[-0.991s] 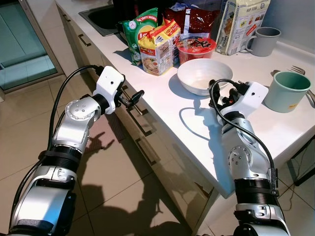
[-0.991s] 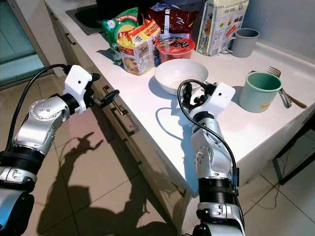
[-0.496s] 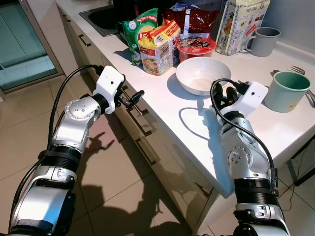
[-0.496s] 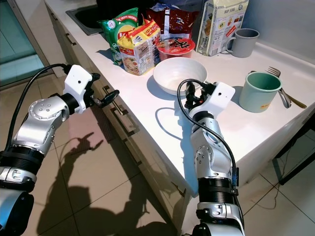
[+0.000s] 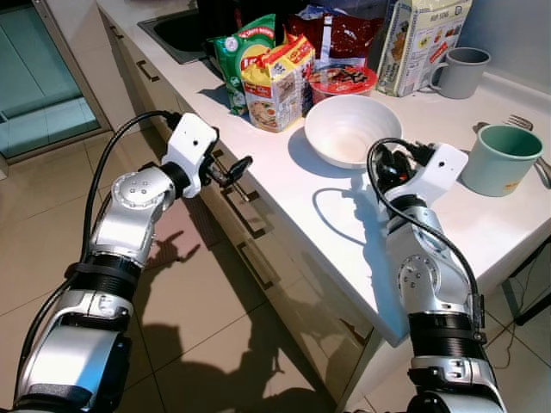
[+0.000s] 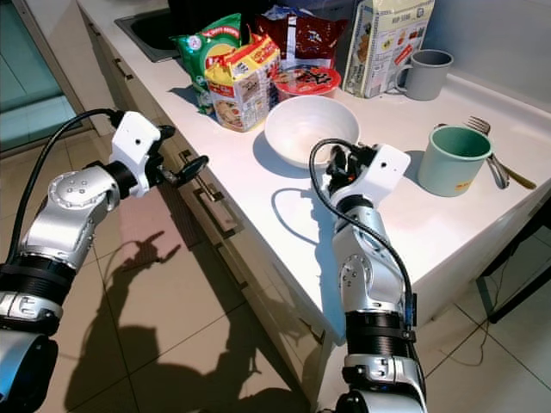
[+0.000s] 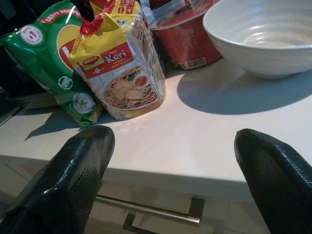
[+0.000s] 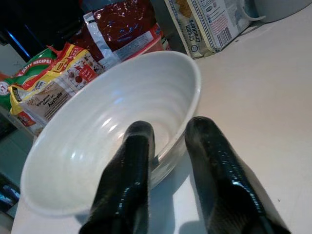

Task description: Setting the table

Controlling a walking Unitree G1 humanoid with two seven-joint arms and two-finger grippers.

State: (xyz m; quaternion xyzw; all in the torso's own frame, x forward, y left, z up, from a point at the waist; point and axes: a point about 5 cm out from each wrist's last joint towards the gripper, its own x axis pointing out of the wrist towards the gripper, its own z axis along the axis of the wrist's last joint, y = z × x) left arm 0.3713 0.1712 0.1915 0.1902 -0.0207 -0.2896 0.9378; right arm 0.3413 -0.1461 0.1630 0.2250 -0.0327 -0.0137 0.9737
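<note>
1. White bowl (image 5: 348,129) sits on the desk (image 5: 327,215) near its front edge, noodle packs (image 5: 277,82) and red cup noodle (image 5: 343,79) just behind it; it looks tipped up on the far side.
2. Right pincer (image 8: 168,146) clamps the bowl's near rim: one finger inside, one outside the wall. I read it as gripping the bowl.
3. Left pincer (image 7: 175,161) open, fingers wide apart, hovering off the desk front by the drawer handles (image 5: 250,215); holds nothing.
4. Step, my call: bowl grasped, lift/carry to the table comes next. Needs a level lift; a one-sided rim grip may let it swing or slip.
5. Outward: green mug (image 5: 499,159) beside the right arm, grey mug (image 5: 459,70) and cracker box (image 5: 422,43) at back.
6. Fork (image 5: 516,121) behind green mug is part hidden. Sink (image 5: 176,30) cut off at top. Can't see bowl's underside contact w/ desk.
</note>
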